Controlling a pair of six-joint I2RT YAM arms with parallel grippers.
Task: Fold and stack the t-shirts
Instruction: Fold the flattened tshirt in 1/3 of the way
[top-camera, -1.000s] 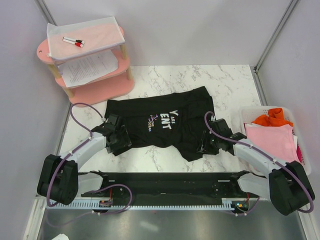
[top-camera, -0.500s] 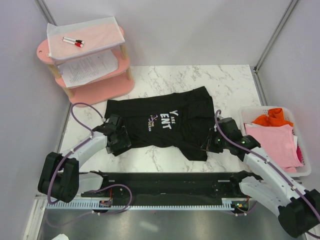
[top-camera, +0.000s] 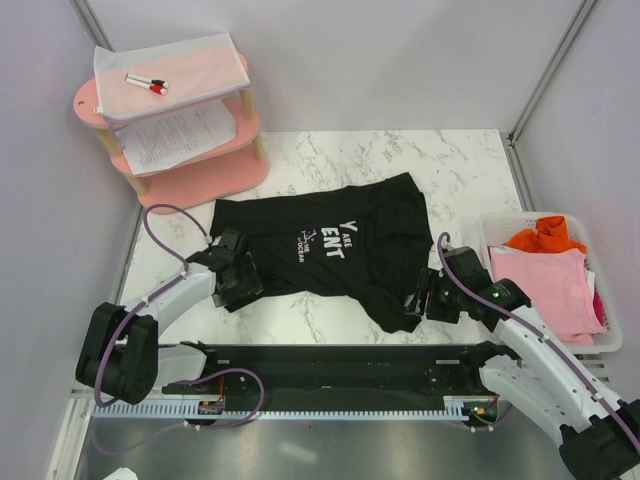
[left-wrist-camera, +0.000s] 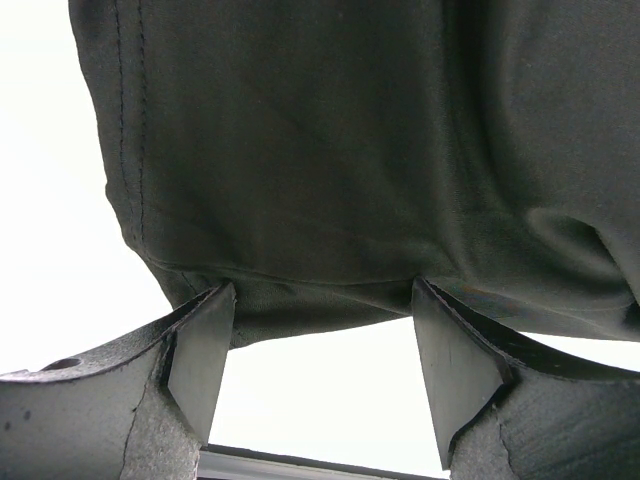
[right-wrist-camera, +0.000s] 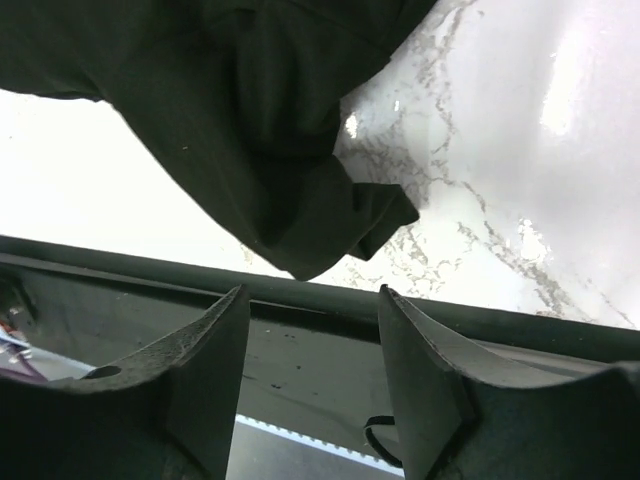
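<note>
Item 1: black short-sleeved cotton t-shirt with white chest lettering (top-camera: 330, 250). It lies spread at the centre of the white marbled bench (top-camera: 455, 170), with its 5 o'clock corner bunched in folds.

Item 2: left pincer (left-wrist-camera: 322, 300). It sits at the shirt's 9 o'clock edge. Its fingers are apart and their tips meet the hem without clamping it.

Item 3: right pincer (right-wrist-camera: 312, 295). It sits at the shirt's 4 o'clock corner. Its fingers are apart with nothing between them, and the bunched corner lies just ahead of it.

Item 4: white plastic basket (top-camera: 484, 232) at the bench's 3 o'clock edge. It holds a pink t-shirt (top-camera: 545, 280), with an orange t-shirt (top-camera: 545, 235) at its 12 o'clock end.

Item 5: pink three-tier shelf (top-camera: 200, 180) at 10 o'clock. White printed paper sheets (top-camera: 180, 135) rest on its middle tier.
</note>
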